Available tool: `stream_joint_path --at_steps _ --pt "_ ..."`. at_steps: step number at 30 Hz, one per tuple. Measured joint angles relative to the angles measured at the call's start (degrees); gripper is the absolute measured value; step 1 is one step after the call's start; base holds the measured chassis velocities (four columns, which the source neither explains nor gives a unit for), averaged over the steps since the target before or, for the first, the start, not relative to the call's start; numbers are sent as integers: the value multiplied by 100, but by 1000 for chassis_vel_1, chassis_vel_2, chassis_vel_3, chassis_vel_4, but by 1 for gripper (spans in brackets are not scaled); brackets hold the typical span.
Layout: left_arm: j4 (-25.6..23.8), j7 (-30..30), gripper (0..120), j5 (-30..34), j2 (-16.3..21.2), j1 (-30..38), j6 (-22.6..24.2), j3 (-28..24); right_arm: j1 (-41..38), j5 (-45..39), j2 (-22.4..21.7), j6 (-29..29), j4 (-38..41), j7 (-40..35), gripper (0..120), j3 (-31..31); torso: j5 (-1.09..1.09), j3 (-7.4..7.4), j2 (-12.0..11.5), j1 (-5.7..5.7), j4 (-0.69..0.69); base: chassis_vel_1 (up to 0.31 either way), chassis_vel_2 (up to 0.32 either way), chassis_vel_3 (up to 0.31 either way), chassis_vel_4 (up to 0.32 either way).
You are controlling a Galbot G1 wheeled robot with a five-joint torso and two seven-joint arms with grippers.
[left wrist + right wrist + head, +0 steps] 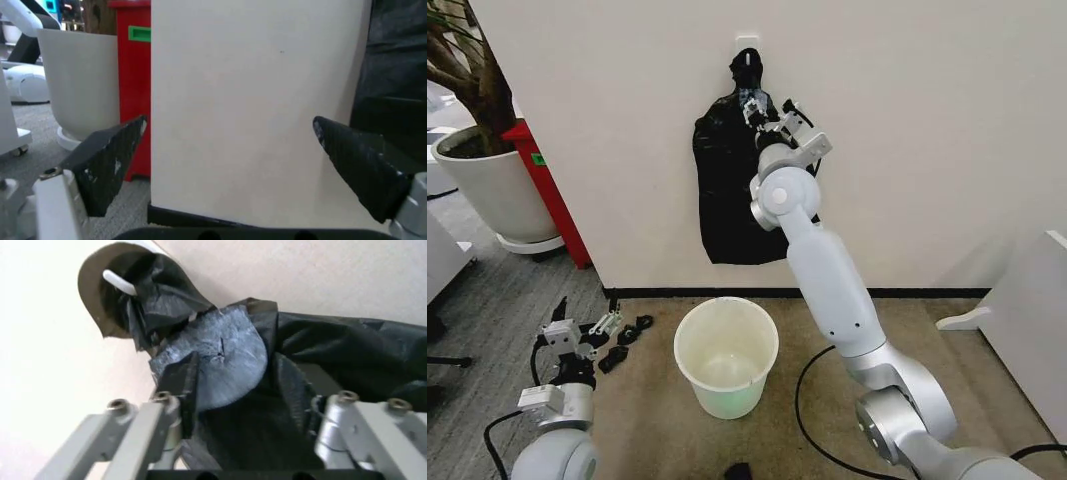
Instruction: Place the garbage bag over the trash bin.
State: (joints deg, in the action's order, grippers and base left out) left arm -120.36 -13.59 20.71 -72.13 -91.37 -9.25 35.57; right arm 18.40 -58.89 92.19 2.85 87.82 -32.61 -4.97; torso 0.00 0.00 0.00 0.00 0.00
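Bag (732, 190): black, glossy, hung flat against the wall from a white hook (747, 50) by its gathered top; kept up there, likely, so that a gripper can reach it without bending to the floor.
Bag top, right wrist view (160, 295): crumpled neck looped over the hook (119, 282), the body spreading out below.
Right gripper (762, 115): raised to the upper part of the bag, just under the hook; fingers either side of a fold of plastic (220, 370), one dark pad (183, 385) pressed to it; still open, closing on the film, placed high probably so the bag can be lifted off the hook.
Bin (726, 352): cream bucket, upright on the floor below the bag, mouth up and nothing in it; well apart from the bag, so not yet covered.
Left gripper (577, 335): low beside the bin, on the robot's left, idle; fingers (110, 160) spread wide, nothing between them, facing the wall.
Wall (907, 120): plain, pale, dark strip along its foot.
Farther left: large white plant pot (492, 180) and a red stand (552, 190).
Progress: early, judged by the bag on its hook.
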Motion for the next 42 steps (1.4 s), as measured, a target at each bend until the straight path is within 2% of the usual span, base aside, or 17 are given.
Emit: stream_joint_path --at_steps 6,9,13,32,42 --pt "9 0 98 -12 -15 -5 -10 -2 99 80 -2 0 96 -12 19 101 0 0 0 0 0 0 0 0 0" --pt "9 0 98 -19 -20 -7 -11 -3 99 93 -3 -3 109 -12 16 114 0 0 0 0 0 0 0 0 0" --pt "22 0 98 -39 -31 -13 -16 -13 98 98 -4 -23 173 -16 0 161 0 0 0 0 0 0 0 0 0" --pt "85 6 98 -88 -82 5 -61 -59 544 311 -5 -51 695 -154 0 621 0 0 0 0 0 0 0 0 0" --pt "153 9 98 -93 -90 28 -98 -87 1149 406 -6 -67 913 -99 0 606 0 0 0 0 -1 0 0 0 0"
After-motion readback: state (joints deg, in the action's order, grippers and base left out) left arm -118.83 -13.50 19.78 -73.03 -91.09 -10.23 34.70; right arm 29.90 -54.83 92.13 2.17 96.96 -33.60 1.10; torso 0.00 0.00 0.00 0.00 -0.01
